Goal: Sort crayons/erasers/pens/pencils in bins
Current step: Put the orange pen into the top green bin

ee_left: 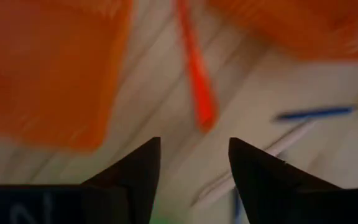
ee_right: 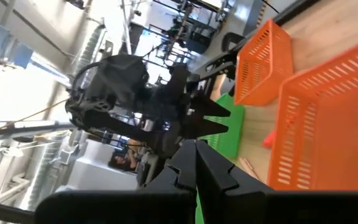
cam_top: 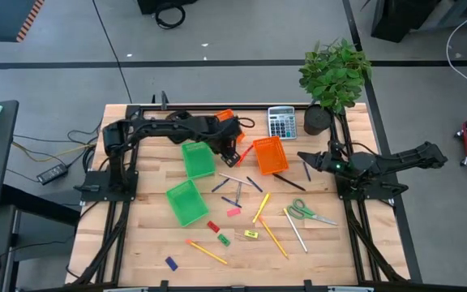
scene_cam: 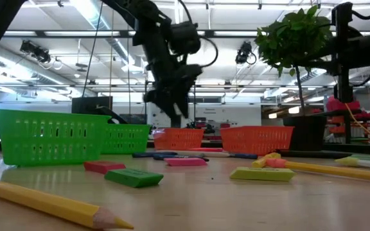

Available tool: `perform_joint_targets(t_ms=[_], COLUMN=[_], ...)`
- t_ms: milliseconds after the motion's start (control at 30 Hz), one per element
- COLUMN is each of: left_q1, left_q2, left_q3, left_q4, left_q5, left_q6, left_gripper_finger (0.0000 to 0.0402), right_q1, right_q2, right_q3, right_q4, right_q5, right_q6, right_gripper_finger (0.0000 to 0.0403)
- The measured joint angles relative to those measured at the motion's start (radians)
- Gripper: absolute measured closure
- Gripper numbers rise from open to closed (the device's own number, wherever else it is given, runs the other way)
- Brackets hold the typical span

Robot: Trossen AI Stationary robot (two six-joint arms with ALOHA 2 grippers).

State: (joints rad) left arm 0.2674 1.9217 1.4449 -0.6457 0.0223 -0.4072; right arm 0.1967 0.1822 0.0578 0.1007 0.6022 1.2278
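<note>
Care now means lowering the left gripper (ee_left: 194, 163), spread above a red pen (ee_left: 195, 74) lying between two orange bins (cam_top: 269, 154), toward the pen.

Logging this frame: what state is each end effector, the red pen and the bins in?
left end effector: open, holding nothing, over the red pen.
right end effector: shut, empty, parked at the table's right side.
red pen: lying loose on the table between the two orange bins.
green bins: upright, look empty.
orange bins: upright, contents unclear.
</note>
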Motion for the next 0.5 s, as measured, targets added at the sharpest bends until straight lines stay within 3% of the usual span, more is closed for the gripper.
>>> perform_joint_targets(t_ms=[267, 500], left_q1=[-0.030, -0.045], left_q2=[0.061, 0.162], left_q3=[-0.015, -0.016], left_q4=[0.178, 0.153], left_q5=[-0.029, -0.044], left_q6=[-0.054, -0.059], left_gripper_finger=[0.0192, 0.0205], right_q1=[0.000, 0.000], right_q2=[0.000, 0.000], right_q3=[0.000, 0.000], right_q4=[-0.042, -0.041], right_q5=[0.000, 0.002], right_q6=[0.121, 0.151], right_gripper_finger=[0.0394, 0.0394])
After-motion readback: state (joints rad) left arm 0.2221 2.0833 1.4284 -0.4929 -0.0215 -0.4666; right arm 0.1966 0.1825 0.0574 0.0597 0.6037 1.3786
